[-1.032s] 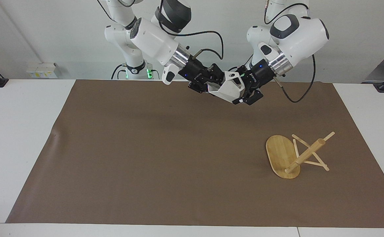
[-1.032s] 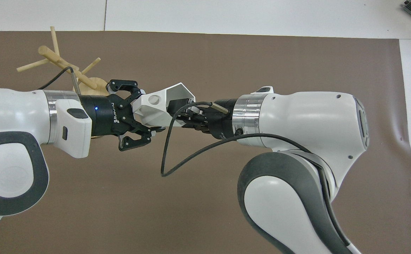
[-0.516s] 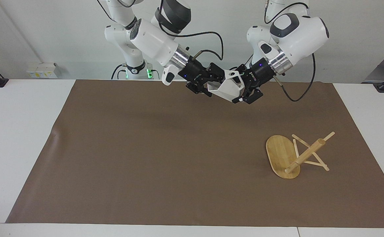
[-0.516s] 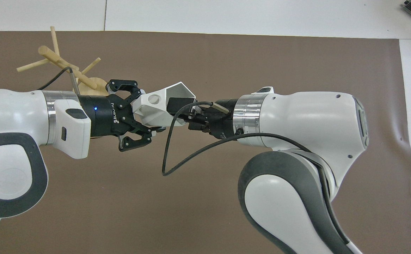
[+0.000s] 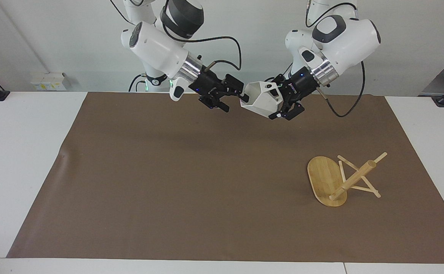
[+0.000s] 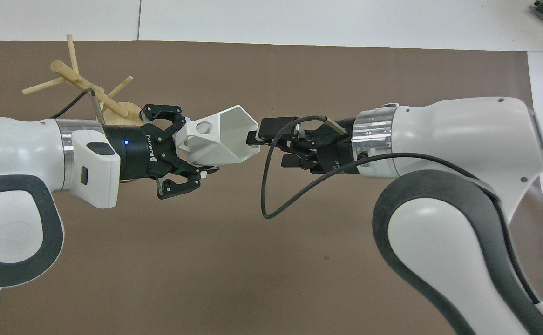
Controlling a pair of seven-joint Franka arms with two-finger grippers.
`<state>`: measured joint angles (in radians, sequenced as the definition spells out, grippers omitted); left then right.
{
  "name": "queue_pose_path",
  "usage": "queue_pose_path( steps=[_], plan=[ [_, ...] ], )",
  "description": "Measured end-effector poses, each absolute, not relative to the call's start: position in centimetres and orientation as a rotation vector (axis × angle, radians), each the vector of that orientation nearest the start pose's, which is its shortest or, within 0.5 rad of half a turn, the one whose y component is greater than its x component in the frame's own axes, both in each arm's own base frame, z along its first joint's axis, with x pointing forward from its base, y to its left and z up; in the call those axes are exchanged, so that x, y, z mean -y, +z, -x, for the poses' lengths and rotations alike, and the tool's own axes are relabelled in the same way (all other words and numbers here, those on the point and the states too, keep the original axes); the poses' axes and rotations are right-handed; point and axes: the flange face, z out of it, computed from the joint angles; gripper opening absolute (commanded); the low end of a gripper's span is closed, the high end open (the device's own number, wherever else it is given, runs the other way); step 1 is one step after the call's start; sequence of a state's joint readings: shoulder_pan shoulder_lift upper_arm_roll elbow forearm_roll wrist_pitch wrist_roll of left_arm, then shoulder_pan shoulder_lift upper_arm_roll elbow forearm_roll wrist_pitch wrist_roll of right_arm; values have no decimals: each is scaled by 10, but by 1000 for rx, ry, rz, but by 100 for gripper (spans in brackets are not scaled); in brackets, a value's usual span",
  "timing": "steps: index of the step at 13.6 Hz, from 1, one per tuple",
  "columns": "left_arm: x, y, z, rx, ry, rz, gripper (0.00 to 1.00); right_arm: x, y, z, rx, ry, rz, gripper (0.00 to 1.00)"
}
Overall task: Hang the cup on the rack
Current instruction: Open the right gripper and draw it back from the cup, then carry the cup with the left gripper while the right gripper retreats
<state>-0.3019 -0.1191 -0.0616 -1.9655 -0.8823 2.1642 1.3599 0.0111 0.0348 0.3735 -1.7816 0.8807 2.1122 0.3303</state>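
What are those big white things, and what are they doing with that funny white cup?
They are two robot arms. One picture looks at them from across the table, the other looks down from above. Each arm ends in a gripper. The left gripper is shut on the cup, holding it in the air. The right gripper is open, just off the cup's rim. A wooden rack stands on the brown mat, toward the left arm's end. The cup should hang there.
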Motion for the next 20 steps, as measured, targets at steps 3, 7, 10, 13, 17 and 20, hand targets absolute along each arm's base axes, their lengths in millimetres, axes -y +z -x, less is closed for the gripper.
queue_pose_path(
  steps=[3,7,10,13,17,20],
  plan=[
    [227,571,-510,1507,835,-1943,0,-207,589,-554,-386,72,2248,100],
    [221,566,-512,1454,799,-2007,0,-130,587,-557,-436,97,2384,100],
    [206,553,-520,1436,817,-2146,0,-95,576,-550,-389,57,2707,100],
    [192,536,-526,1348,858,-2291,0,-80,576,-547,-345,-11,2916,100],
    [171,497,-541,1234,886,-2426,0,-49,576,-550,-288,-68,3073,100],
    [160,460,-552,1102,909,-2529,0,-12,578,-551,-183,-88,3121,100]
  ],
)
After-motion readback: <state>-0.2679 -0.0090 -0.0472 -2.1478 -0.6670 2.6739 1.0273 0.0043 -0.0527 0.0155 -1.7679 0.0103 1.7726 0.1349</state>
